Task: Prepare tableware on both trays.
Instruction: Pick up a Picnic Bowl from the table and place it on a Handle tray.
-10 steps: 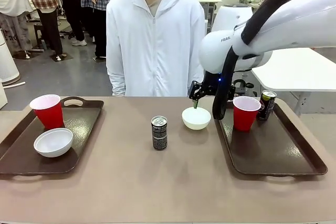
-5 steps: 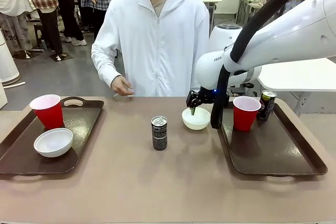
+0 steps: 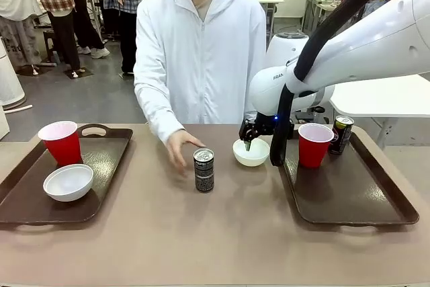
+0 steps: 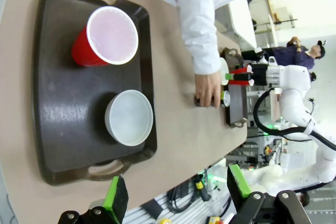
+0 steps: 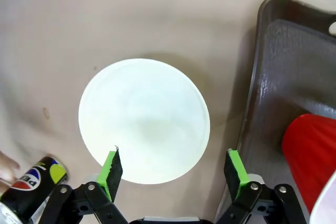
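The table top is a plain matte brownish-grey. A dark brown tray lies at each end. On the left tray a left red cup stands at the far side and a left white bowl at the near side. On the right tray a right red cup and a right can stand together at the far end.

Between the trays, on the bare table, are a middle can and a middle white bowl, which is just left of the right tray. The person's hand is at the middle can, perhaps touching it.

The right gripper hovers over the middle white bowl with its jaws apart. One pad is over the inside, the other past the rim. The left gripper hangs high off to the side of the left tray, spread and empty.

Behind the person is a grey floor, where other people stand.
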Robot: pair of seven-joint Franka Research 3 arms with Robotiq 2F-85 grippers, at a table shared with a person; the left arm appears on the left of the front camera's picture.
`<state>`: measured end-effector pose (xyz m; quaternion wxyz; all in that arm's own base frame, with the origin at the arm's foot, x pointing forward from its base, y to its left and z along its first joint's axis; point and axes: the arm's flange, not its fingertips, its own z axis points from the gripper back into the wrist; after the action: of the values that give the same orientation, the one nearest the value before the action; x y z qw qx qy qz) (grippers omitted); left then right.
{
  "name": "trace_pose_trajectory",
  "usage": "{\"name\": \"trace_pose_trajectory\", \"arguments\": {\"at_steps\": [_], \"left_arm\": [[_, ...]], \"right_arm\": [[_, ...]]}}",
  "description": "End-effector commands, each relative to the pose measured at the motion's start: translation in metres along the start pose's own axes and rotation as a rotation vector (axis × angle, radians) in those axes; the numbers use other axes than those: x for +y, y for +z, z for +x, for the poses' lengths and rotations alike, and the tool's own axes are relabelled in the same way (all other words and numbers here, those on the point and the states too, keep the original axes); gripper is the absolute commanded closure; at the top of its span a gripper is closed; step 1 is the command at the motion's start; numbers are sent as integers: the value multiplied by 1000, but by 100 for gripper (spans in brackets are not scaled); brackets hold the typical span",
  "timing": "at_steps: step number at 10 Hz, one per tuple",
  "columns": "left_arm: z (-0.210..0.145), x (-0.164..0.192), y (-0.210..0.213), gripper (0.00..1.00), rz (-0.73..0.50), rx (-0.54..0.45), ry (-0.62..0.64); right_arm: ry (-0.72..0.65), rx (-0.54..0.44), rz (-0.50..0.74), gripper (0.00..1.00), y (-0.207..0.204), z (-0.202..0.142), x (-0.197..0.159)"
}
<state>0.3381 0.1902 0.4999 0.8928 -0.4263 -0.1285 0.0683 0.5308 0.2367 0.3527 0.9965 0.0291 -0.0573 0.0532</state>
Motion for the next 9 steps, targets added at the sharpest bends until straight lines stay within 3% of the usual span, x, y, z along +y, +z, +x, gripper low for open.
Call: {"name": "trace_pose_trajectory", "arguments": {"at_steps": [1, 2, 3, 4, 5, 6, 7, 8, 9], "left_arm": [[-1, 1, 1, 0, -17, -5, -14], [-1, 1, 1, 0, -17, -5, -14], [-1, 1, 1, 0, -17, -5, -14], [-1, 1, 1, 0, -17, -5, -14], [-1, 1, 1, 0, -17, -5, -14], [-1, 1, 1, 0, -17, -5, -14], [-1, 1, 1, 0, -17, -5, -14], [-1, 1, 1, 0, -17, -5, -14], [-1, 1, 1, 0, -17, -5, -14]], "right_arm": [[26, 14, -47, 0, -11, 8, -1], [45, 22, -41, 3, -15, 8, -2], [49, 29, -31, 20, -18, 8, -3], [50, 32, -27, 22, -17, 7, -4], [46, 29, -24, 39, -18, 8, -4], [45, 29, -22, 42, -19, 9, -4], [46, 32, -17, 59, -19, 9, -4], [42, 34, -14, 62, -19, 9, -5], [37, 33, -11, 79, -18, 9, -6]]}}
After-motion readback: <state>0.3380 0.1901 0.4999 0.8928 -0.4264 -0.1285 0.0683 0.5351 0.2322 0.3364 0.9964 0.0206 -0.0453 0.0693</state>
